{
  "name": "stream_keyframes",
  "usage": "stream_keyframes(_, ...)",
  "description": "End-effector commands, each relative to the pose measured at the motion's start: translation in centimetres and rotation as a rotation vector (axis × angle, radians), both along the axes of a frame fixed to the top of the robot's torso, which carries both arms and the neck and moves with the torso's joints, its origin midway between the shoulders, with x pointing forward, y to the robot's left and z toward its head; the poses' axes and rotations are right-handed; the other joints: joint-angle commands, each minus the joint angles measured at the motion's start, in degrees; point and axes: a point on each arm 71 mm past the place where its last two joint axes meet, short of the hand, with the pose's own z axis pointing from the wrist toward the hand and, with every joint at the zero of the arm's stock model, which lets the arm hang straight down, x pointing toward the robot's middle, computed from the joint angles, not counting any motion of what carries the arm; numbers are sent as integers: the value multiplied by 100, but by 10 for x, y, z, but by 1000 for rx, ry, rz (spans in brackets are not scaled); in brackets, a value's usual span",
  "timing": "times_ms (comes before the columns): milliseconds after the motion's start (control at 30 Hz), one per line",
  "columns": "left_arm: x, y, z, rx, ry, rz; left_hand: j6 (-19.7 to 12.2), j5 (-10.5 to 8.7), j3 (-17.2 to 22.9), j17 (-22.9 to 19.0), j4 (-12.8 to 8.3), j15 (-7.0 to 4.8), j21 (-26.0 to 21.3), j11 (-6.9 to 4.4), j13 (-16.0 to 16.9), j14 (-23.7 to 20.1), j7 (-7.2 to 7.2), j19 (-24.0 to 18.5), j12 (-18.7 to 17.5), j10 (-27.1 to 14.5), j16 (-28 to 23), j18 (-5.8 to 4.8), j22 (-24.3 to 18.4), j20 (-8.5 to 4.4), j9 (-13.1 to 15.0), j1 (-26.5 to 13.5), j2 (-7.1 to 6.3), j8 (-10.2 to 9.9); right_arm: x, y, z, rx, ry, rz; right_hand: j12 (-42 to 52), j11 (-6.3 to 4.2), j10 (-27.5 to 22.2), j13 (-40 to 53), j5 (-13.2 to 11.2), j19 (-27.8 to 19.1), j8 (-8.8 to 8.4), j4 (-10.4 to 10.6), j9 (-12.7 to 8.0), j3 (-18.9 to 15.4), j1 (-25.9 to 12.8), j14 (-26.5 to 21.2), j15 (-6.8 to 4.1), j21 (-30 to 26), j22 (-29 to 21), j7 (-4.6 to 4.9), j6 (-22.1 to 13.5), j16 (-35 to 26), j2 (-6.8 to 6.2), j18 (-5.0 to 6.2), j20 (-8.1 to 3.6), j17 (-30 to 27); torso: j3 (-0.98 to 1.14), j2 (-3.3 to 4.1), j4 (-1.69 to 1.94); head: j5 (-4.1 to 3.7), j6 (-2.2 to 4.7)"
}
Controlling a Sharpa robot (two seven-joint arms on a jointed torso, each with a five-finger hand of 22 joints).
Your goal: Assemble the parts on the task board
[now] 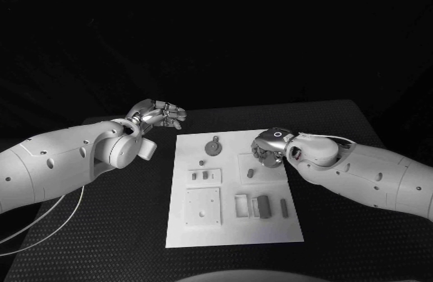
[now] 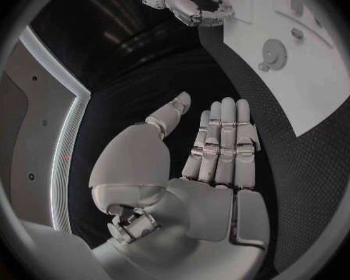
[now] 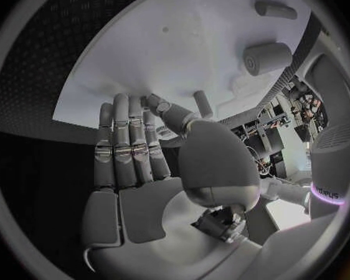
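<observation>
We note the task board [image 1: 233, 191] lying flat in the middle of the black table [image 1: 108, 232], between the two arms. On it we make out grey parts: a round gear-like piece [image 1: 213, 146] near the far edge, a small slotted block [image 1: 204, 176] below it, a square plate [image 1: 203, 206] toward the near left corner, and a cluster of upright blocks [image 1: 261, 206] with a thin pin [image 1: 284, 208] beside them at the near right.

The left hand [image 1: 161, 115] hovers off the board, just beyond its far left corner, over bare table. In the head view its fingers look curled inward; in the left wrist view the same hand [image 2: 214, 146] shows its fingers [image 2: 222, 137] straight and pressed side by side, thumb apart, nothing in the palm (we take it as holding nothing).

The right hand [image 1: 268, 151] sits over the board's far right part, near a small cylindrical part [image 1: 250, 171] standing there. In the right wrist view the hand [image 3: 136, 149] has its fingers [image 3: 124, 137] extended and close together, the thumb's tip in against the fingertips, with no part between them. The cylinder [image 3: 266, 58] and a short peg [image 3: 276, 9] lie on the board beyond the fingertips, apart from them.
</observation>
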Motion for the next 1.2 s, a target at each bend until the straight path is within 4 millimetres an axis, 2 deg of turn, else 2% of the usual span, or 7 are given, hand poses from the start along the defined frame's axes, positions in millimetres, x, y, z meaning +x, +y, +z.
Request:
stream_keyframes(33, 1, -1, 1, -8, -4, -1, -53, 23, -38, 9, -4, 6, 14, 0, -8, 28, -6, 4, 23, -55, -36, 15, -10, 9, -5, -22, -3, 7, -5, 2, -7, -3, 13, 8, 39, 9, 42, 16, -22, 33, 29, -12, 6, -3, 28, 40, 8, 20, 8, -10, 44, 7, -18, 75, -6, 11, 6, -1, -3, 9, 6)
stream_keyframes(200, 1, -1, 1, -7, -5, 2, -57, 24, -40, 11, -4, 6, 15, 1, -8, 30, -4, 5, 24, -57, -38, 15, -15, 9, -6, -21, -5, 6, -6, 1, -5, 8, 5, 7, 35, 5, 51, 27, -22, 44, 31, -12, 17, -2, 30, 48, 4, 18, 12, -13, 49, 4, -23, 75, -10, 28, -4, 0, -3, 7, 18)
stream_keyframes(467, 2, -1, 1, -6, -5, 4, -63, 25, -42, 13, -2, 6, 16, 2, -8, 33, -2, 6, 25, -58, -41, 15, -20, 9, -7, -21, -6, 5, -5, 1, 1, 33, -9, 6, 29, -1, 66, 48, -22, 62, 34, -13, 39, 1, 39, 62, -3, 16, 20, -19, 59, -1, -36, 75, -17, 57, 0, 1, -3, 4, 27)
stream_keyframes(833, 3, -1, 1, -4, -4, 6, -72, 25, -44, 17, 2, 6, 17, 3, -8, 37, 1, 9, 26, -62, -45, 15, -29, 9, -10, -23, -6, 3, 2, 2, 26, 73, -32, -2, 23, -5, 79, 65, -22, 78, 35, -9, 57, 0, 33, 74, -8, 13, 28, -21, 64, -7, -40, 75, -19, 81, -2, 3, -2, -6, 52)
stream_keyframes(1000, 3, 0, 1, -3, -3, 7, -76, 26, -46, 18, 3, 6, 17, 3, -8, 39, 3, 10, 26, -64, -47, 15, -33, 9, -11, -24, -6, 2, 2, 0, 30, 78, -20, -8, 20, -5, 81, 71, -22, 81, 34, -7, 62, -2, 26, 75, -8, 11, 29, -21, 64, -11, -40, 75, -19, 88, -8, 3, 0, -13, 59)
stream_keyframes(1200, 3, 0, 1, -3, -1, 7, -81, 25, -48, 20, 5, 6, 17, 4, -8, 40, 5, 11, 26, -67, -50, 15, -38, 9, -12, -27, -9, 1, -1, 3, 34, 112, -19, -2, 15, -5, 82, 77, -22, 82, 32, -6, 69, -3, 17, 76, -9, 7, 31, -20, 63, -17, -37, 75, -18, 98, -4, 4, -4, 0, 63)
